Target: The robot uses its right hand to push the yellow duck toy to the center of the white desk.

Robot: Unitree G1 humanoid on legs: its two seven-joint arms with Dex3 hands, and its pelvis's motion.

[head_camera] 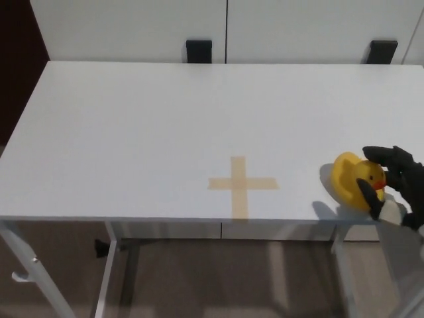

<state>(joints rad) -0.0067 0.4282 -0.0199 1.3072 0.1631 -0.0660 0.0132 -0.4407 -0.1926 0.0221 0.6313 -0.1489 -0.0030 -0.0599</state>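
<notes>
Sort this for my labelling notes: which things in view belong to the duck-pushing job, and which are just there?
Part of the job:
- duck
- right hand, fingers around the duck
- desk
- tape cross marking the centre

Just there:
- cabinets behind
- two black handles
</notes>
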